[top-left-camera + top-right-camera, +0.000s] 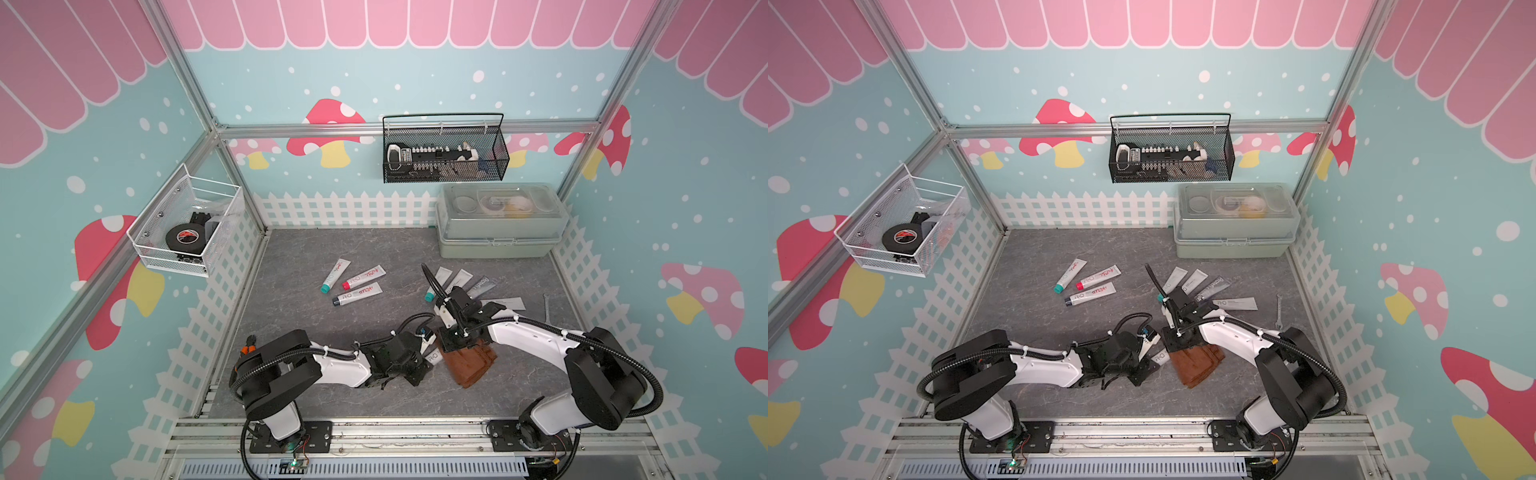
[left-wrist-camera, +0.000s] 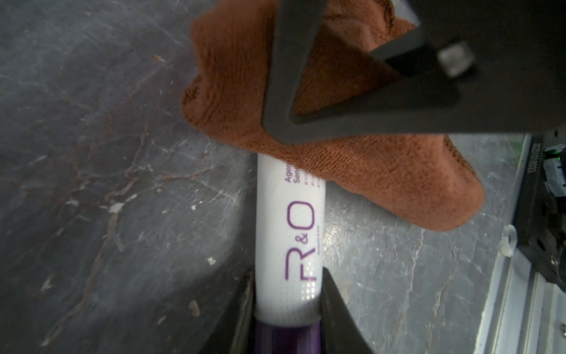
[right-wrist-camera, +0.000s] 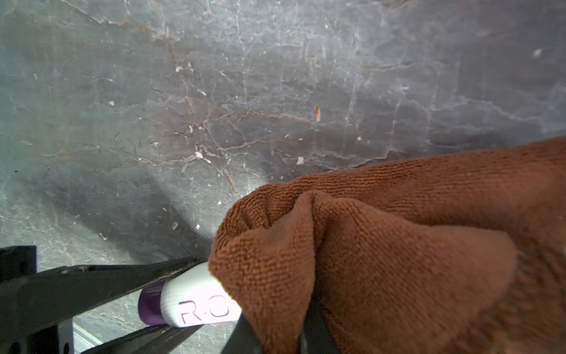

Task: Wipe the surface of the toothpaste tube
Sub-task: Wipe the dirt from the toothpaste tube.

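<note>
1. Pastel walls printed with mushrooms and a white picket fence close in a grey marbled table (image 1: 316,266). On the left wall hangs a white wire basket (image 1: 164,216) holding a roll of black tape (image 1: 185,237).
2. Left of centre, three spare tubes (image 1: 357,282) lie loose on the table, well apart from both arms.
3. Next comes the left arm (image 1: 340,368), reaching in low from the near edge. Its jaws are partly closed on the toothpaste tube (image 2: 289,233), clamping it at the purple cap end. In both top views only a short white stretch of the toothpaste tube (image 1: 432,357) shows, near the front centre of the table between the two wrists. Whether it rests on the table or is held just above it, I cannot tell.
4. Just to the right, a brown cloth (image 1: 471,368) is draped over the tube's far end. The right arm (image 1: 532,336) comes in above it, its jaws pinched shut on a bunch of the cloth and bearing down on the tube.
5. Farther right and back are a black mesh basket (image 1: 444,174) on the rear wall, a lidded box (image 1: 498,245), a second group of tubes (image 1: 461,278) and a wrench (image 1: 547,307).
6. The step in hand looks like the wiping stroke itself. The printed stretch by the cap lies uncovered, so the wipe seems partly done at most.
7. The next move calls for drawing the cloth along the tube away from the cap, with a firm left grip so the tube neither slips nor bends. Turning the tube would then let the cloth reach its underside.
</note>
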